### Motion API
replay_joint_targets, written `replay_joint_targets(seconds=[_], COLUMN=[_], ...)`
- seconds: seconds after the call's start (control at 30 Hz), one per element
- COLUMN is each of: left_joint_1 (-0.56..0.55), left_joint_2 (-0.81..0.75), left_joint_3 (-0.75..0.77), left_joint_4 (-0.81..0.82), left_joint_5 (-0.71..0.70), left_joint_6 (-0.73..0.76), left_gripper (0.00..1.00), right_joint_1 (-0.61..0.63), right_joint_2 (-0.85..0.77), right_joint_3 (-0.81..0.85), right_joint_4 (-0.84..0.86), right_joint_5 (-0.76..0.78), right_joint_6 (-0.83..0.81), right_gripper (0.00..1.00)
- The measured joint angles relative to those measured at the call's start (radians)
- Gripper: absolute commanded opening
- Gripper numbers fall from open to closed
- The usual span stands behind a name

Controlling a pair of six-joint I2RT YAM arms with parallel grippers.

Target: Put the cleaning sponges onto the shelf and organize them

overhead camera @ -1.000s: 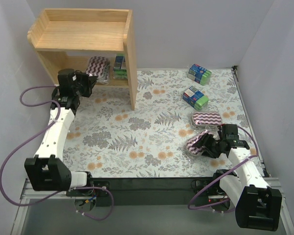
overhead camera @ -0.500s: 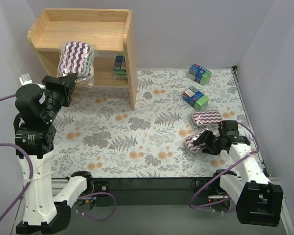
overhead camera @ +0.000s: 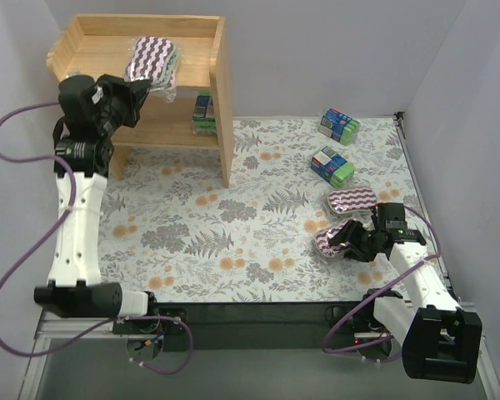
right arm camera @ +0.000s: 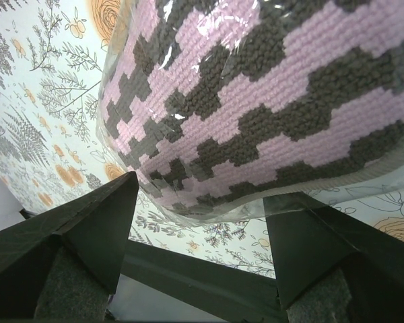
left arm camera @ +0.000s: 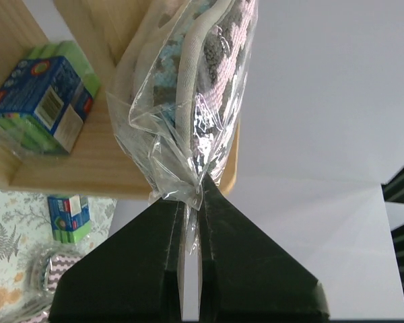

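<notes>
My left gripper (overhead camera: pixel 142 83) is raised beside the wooden shelf (overhead camera: pixel 92 71). It is shut on the clear wrap of a purple zigzag sponge (overhead camera: pixel 153 57), which hangs over the top tier. In the left wrist view the fingertips (left arm camera: pixel 212 202) pinch the wrap's gathered end below that sponge (left arm camera: pixel 202 74). A blue-and-green pack (overhead camera: pixel 203 114) stands on the lower tier. My right gripper (overhead camera: pixel 348 242) stands open astride a second purple sponge (right arm camera: pixel 269 101) lying tilted on the mat. One finger (right arm camera: pixel 310 235) touches its wrap. A third purple sponge (overhead camera: pixel 352 201) lies just beyond.
Two more blue-and-green packs (overhead camera: pixel 339 124) (overhead camera: pixel 332 165) lie on the floral mat (overhead camera: pixel 233 217) at the right back. The shelf's tall side panel (overhead camera: pixel 224 125) stands between the tiers and the mat's middle. White walls close in on both sides.
My left arm has swung up and carried its purple sponge from the lower tier's height to above the top tier. The right gripper has hardly moved.
</notes>
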Motion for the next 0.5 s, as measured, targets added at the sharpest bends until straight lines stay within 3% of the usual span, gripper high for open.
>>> replay_joint_targets(seconds=[0.2,0.5], left_joint_1=[-0.026,-0.171], left_joint_2=[0.258,0.363], left_joint_3=[0.217,0.336], left_joint_4=[0.041,0.06], left_joint_5=[-0.014,-0.081], left_joint_6=[-0.017,-0.053], left_gripper=[0.0,0.0], right_joint_1=[0.0,0.0], right_joint_2=[0.004,0.018], right_joint_3=[0.0,0.006], right_joint_4=[0.002,0.003], right_joint_5=[0.0,0.004], right_joint_6=[-0.002,-0.002], right_gripper=[0.69,0.69])
